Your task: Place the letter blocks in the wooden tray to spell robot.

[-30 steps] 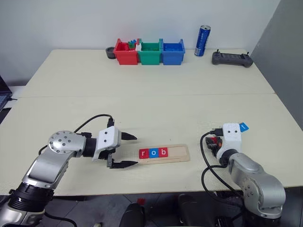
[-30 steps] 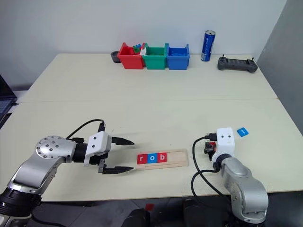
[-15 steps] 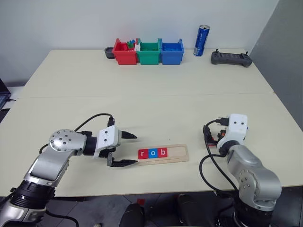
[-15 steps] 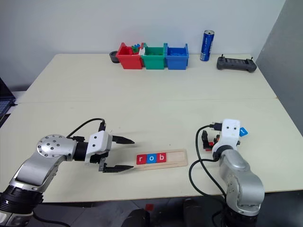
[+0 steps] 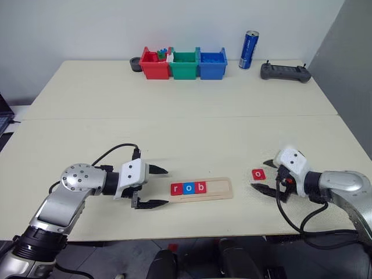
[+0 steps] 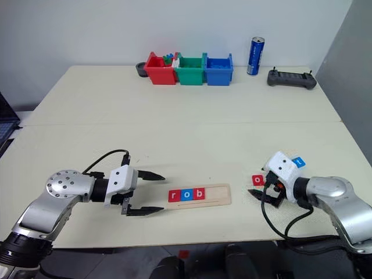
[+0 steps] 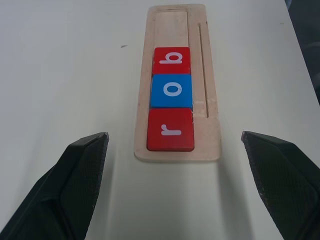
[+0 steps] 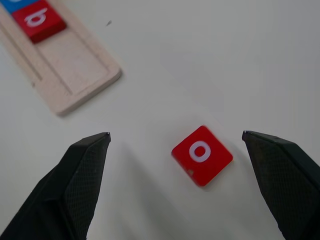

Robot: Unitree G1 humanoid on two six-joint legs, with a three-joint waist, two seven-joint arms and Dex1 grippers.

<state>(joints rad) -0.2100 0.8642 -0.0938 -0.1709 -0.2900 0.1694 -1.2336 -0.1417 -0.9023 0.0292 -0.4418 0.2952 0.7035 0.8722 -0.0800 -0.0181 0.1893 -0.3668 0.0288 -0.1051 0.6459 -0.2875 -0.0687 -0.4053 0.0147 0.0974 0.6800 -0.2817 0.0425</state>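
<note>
The red "o" block lies flat on the worktop just ahead of the right gripper, between its spread, empty fingers; the wooden tray, holding r, o, b, lies leftward; the left gripper gapes empty at its near end.
</note>
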